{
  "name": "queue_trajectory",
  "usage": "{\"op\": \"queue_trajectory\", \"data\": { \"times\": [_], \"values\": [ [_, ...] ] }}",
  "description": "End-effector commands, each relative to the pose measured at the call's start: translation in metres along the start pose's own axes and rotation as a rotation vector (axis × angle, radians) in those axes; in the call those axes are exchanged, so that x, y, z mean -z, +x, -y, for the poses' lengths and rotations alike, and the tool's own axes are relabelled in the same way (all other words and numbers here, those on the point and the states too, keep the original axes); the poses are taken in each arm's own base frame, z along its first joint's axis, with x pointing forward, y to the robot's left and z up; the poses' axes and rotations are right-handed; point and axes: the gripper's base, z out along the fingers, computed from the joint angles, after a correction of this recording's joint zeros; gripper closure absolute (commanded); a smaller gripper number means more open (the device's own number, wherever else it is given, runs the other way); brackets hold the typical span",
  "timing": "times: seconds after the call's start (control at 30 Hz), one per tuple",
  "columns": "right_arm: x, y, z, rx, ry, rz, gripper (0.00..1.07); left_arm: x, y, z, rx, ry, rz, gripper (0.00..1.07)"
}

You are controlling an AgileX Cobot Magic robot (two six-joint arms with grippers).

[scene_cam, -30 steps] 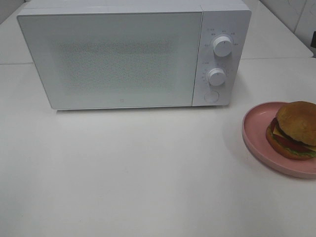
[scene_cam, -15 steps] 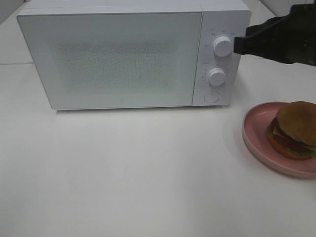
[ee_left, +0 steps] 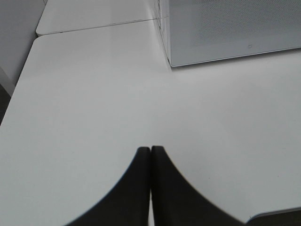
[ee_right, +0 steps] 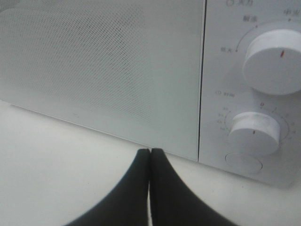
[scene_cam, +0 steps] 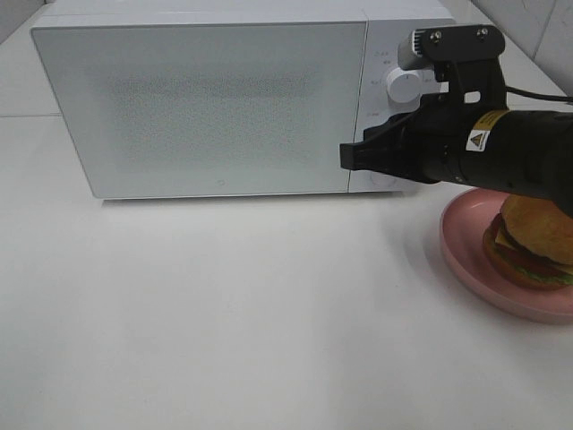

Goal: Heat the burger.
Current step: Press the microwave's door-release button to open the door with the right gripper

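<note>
The burger (scene_cam: 537,240), with a golden-brown bun, cheese, tomato and lettuce, sits on a round pink plate (scene_cam: 466,242) at the right of the table. The white microwave (scene_cam: 206,98) stands at the back with its door closed. My right gripper (scene_cam: 347,156) is shut and empty, hanging in front of the microwave's lower right, near the door's edge; in the right wrist view (ee_right: 150,153) its tips point at the bottom edge of the door, a little left of the control panel. My left gripper (ee_left: 150,150) is shut and empty over bare table left of the microwave (ee_left: 230,28).
The microwave panel carries two white knobs, an upper knob (ee_right: 273,61) and a lower knob (ee_right: 254,132), with an oval button (ee_right: 243,162) below them. The right arm's body (scene_cam: 501,157) reaches over the plate's far side. The white table (scene_cam: 224,313) lies in front.
The right arm has come in from the upper right, moved left and down, and now stands in front of the microwave's control panel. The burger and plate have not moved.
</note>
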Motion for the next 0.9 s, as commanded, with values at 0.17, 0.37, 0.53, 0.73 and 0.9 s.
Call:
{"op": "queue_trajectory", "data": {
  "times": [0.17,0.37,0.53,0.73,0.9],
  "values": [
    [-0.016,0.013,0.002,-0.059,0.006,-0.044,1.07,0.003,0.0,0.001,0.006,-0.002,0.035,1.06],
    [-0.027,0.024,0.003,-0.221,0.014,-0.066,1.07,0.003,0.0,0.001,0.006,-0.002,0.035,1.06],
    [-0.032,0.027,0.003,-0.509,0.022,-0.062,1.07,0.003,0.0,0.001,0.006,-0.002,0.035,1.06],
    [-0.034,0.027,0.003,-0.763,0.014,-0.032,1.07,0.003,0.0,0.001,0.006,-0.002,0.034,1.06],
    [-0.035,0.021,0.002,-0.842,-0.029,0.03,1.07,0.003,0.0,0.001,0.006,-0.002,0.034,1.06]
  ]
}}
